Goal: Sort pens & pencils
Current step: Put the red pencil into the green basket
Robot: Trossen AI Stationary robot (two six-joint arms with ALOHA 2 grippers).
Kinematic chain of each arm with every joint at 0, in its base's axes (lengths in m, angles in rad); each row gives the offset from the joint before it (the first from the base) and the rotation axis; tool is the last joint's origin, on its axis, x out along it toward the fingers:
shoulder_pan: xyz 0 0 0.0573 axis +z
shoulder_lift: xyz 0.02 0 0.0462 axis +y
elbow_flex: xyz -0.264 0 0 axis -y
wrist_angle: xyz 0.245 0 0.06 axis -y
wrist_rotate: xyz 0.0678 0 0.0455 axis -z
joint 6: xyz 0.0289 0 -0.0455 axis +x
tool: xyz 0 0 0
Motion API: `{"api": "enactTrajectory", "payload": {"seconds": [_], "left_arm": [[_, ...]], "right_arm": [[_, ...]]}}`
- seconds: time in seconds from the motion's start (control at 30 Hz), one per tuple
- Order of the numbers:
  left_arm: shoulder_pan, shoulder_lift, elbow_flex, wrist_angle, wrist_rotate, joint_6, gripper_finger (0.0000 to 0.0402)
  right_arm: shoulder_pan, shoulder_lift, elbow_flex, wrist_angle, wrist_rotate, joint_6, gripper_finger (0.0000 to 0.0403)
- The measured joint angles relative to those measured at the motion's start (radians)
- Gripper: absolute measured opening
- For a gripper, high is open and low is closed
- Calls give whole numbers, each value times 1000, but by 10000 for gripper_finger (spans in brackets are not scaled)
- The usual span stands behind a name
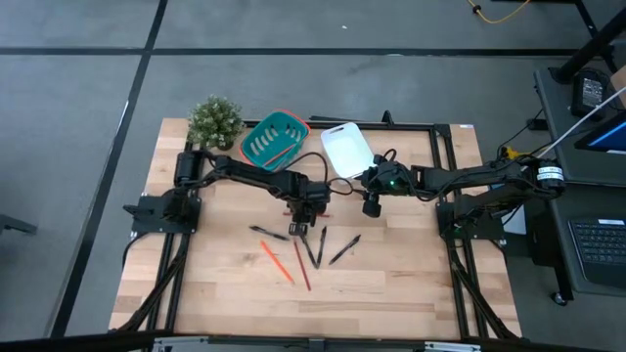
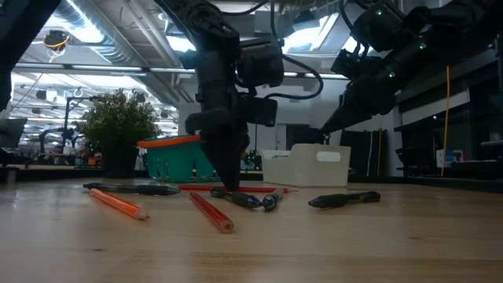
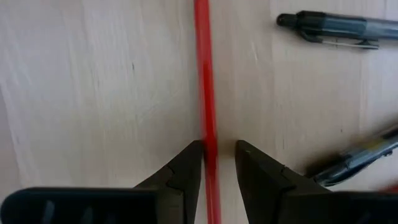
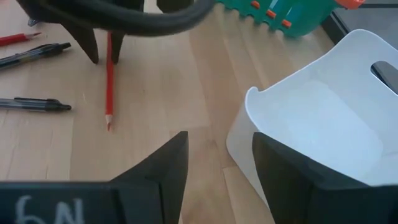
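Left gripper [image 3: 219,155] down on tabletop [image 1: 391,274] — fingers apart, straddling red pencil [image 3: 204,74], pens [image 3: 329,30] beside. Right gripper [image 4: 217,149] hovers by white bin [image 4: 323,124] — fingers apart, empty.

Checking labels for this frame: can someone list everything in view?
pens: 4, black, loose on the table's centre, near the left gripper
red pencils: 2, one lying between the left gripper's fingers, one loose nearer the front edge
orange pencil: 1, beside the loose red one
teal basket: 1, back of the table, something orange inside
white bin: 1, right of the basket
plant: 1, green, back left corner
table: 1, light wood
left gripper: open, down at the table, straddling a red pencil
right gripper: open, raised beside the white bin
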State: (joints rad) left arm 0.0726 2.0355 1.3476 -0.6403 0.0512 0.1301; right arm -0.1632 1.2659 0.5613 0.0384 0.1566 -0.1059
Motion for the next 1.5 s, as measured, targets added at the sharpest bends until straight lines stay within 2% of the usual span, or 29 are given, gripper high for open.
{"api": "enactTrajectory", "payload": {"seconds": [0.2,0.4,0.7,1.13,1.5], "left_arm": [[21,36,4,-6,57,-23,94],[13,35,0,7,23,0,87],[13,35,-1,18,22,11,11],[13,35,-1,11,28,33,11],[12,-22,-10,2,27,41,11]], "right_arm": [[0,0,0,0,-1,0,180],[0,0,0,-2,-1,0,180],[0,0,0,-7,-2,20,180],[0,0,0,-7,-2,19,180],[0,0,0,-16,-2,19,180]]}}
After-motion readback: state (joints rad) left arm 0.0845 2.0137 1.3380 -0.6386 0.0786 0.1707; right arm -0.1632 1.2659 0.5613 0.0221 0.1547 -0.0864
